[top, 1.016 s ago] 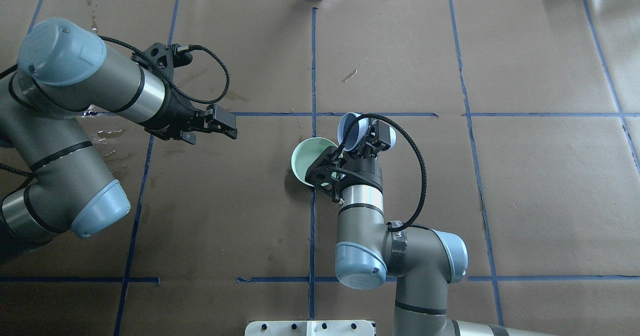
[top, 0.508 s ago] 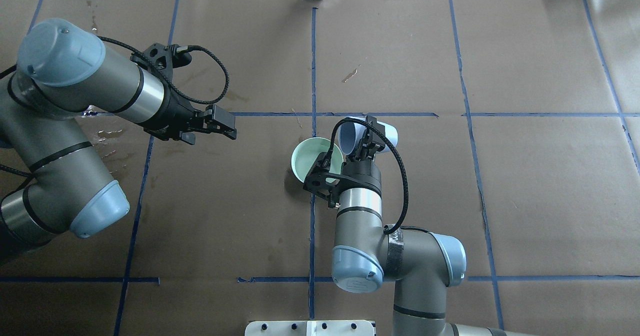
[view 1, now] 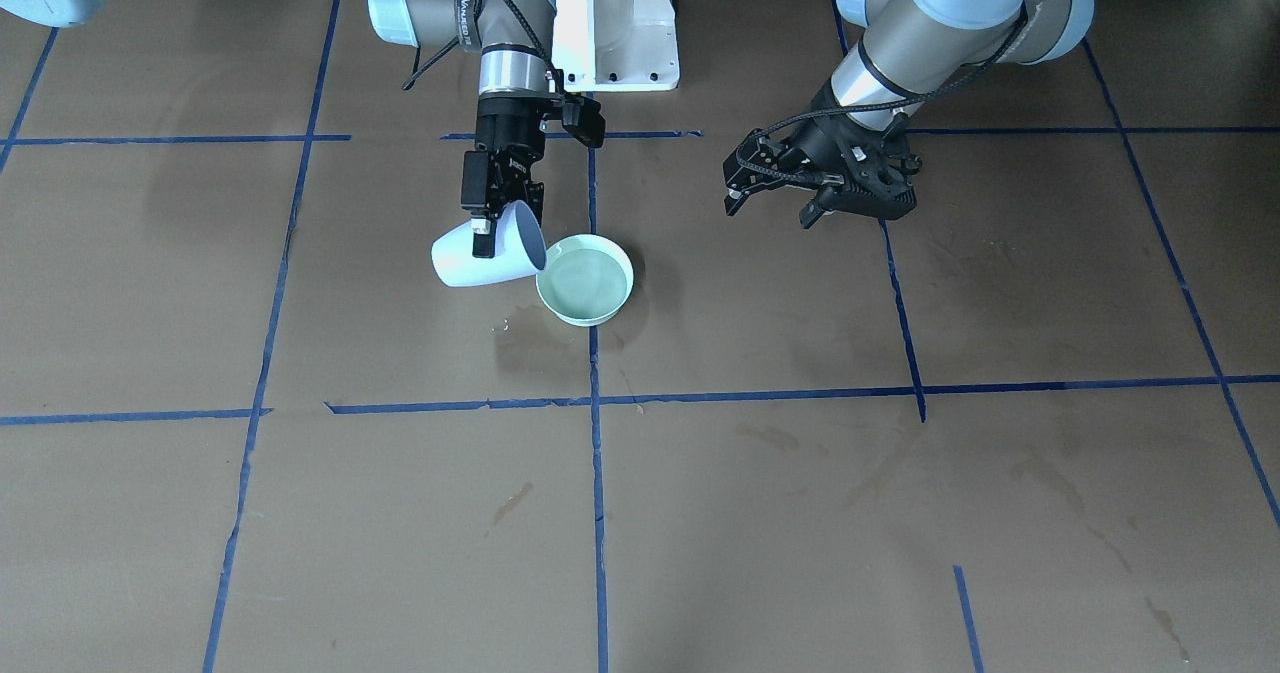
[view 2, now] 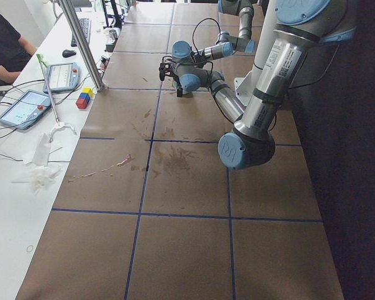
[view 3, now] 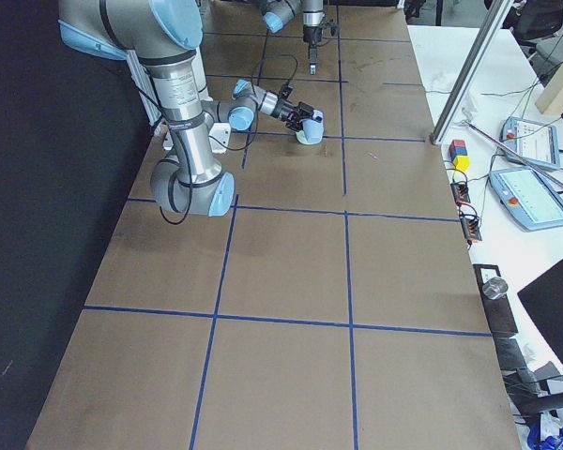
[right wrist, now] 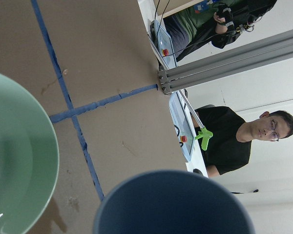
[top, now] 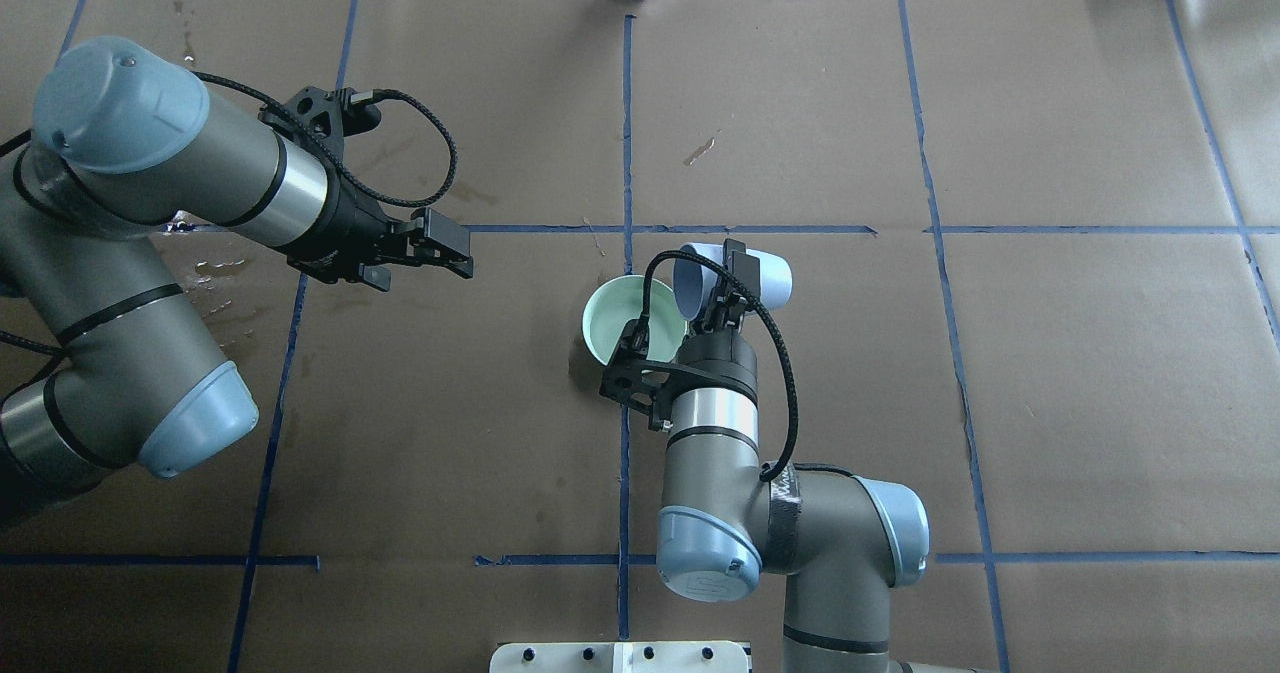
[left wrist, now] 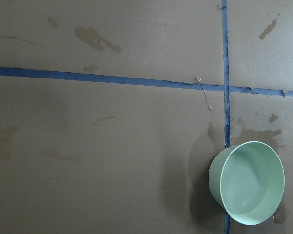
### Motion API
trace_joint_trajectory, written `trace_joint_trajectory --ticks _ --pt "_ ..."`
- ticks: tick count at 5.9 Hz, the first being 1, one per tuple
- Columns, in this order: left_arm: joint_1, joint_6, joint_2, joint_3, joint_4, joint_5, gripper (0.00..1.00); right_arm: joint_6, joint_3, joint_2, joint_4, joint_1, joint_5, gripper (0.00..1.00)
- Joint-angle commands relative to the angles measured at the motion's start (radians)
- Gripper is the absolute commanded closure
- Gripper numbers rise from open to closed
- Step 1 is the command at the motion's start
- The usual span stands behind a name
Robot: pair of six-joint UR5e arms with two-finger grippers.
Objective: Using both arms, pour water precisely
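Observation:
My right gripper is shut on a pale blue cup and holds it tipped on its side, mouth toward a mint green bowl. In the front view the cup hangs just beside and above the bowl's rim. The bowl holds water, seen as a greyish sheen. The right wrist view shows the cup's rim close beside the bowl. My left gripper is open and empty, well to the bowl's left. The left wrist view shows the bowl from afar.
Wet patches lie on the brown paper in front of the bowl and under my left arm. Blue tape lines grid the table. A white pedestal stands at the robot's side. Operators sit beyond the far edge.
My right wrist has turned and the arm has drawn back a little, so the cup's mouth now faces sideways toward the bowl. My left arm has not moved.

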Motion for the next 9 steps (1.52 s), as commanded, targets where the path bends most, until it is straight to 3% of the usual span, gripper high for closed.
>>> trace_joint_trajectory --ticks 1,6,8,9 --pt "0.0 -0.01 0.001 -0.004 0.0 0.0 0.0 -0.088 0.001 0.017 -0.05 -0.014 -0.031 0.77" --pt "0.002 -0.01 0.001 -0.004 0.0 0.0 0.0 -0.226 -0.014 0.042 -0.113 -0.023 -0.051 0.82" --pt "0.003 -0.01 -0.001 -0.004 0.0 0.0 0.0 -0.265 -0.01 0.058 -0.252 -0.023 -0.068 0.83" --pt "0.003 -0.01 -0.001 -0.004 0.0 0.0 0.0 -0.315 -0.01 0.066 -0.257 -0.023 -0.069 0.83"
